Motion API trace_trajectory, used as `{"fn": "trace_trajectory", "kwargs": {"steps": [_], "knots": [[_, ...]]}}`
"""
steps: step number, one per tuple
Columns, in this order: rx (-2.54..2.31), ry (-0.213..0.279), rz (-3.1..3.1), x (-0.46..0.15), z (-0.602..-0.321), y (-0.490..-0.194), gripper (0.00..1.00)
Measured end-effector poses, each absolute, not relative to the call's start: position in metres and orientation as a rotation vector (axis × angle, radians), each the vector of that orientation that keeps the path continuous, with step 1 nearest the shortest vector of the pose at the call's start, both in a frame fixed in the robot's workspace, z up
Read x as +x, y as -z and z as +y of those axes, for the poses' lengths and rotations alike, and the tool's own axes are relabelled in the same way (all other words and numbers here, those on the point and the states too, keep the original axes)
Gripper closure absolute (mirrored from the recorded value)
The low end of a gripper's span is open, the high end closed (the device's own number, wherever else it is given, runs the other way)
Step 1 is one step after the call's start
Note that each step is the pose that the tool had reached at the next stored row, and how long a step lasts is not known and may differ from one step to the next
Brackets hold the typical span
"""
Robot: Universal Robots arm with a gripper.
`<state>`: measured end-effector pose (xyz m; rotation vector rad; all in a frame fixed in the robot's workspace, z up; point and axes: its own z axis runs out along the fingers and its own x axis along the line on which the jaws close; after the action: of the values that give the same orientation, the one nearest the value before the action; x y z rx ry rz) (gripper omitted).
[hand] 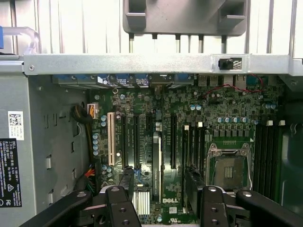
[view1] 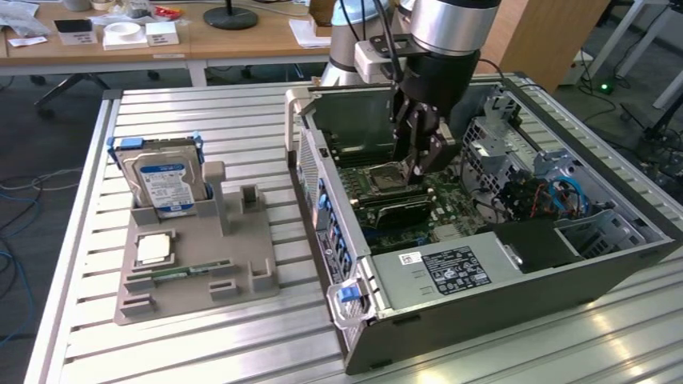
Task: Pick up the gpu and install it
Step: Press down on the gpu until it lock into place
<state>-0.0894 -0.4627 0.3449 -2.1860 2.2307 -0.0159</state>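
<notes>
One gpu [hand: 156, 158] stands edge-on in a motherboard [hand: 227, 109] slot. One gripper [hand: 158, 187] hangs over it, released, jaws spread.

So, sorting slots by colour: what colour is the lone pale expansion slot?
White or cream expansion slot, clearest in the wrist view.

Open case top [view1: 320, 96], crowded motherboard [hand: 222, 101]
</notes>
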Motion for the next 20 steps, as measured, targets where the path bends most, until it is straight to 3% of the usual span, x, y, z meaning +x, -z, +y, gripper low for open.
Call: {"fn": "trace_trajectory", "kwargs": {"steps": [12, 13, 14, 17, 19, 20], "knots": [[-2.186, 0.016, 2.231, -0.0894, -0.4627, -0.3449, 0.45], [-2.186, 0.016, 2.231, -0.0894, -0.4627, -0.3449, 0.51], [-2.186, 0.016, 2.231, -0.0894, -0.4627, -0.3449, 0.51], [-2.186, 0.016, 2.231, -0.0894, -0.4627, -0.3449, 0.69], [-2.186, 0.016, 2.231, -0.0894, -0.4627, -0.3449, 0.69], [-2.186, 0.016, 2.231, -0.0894, -0.4627, -0.3449, 0.75]]}}
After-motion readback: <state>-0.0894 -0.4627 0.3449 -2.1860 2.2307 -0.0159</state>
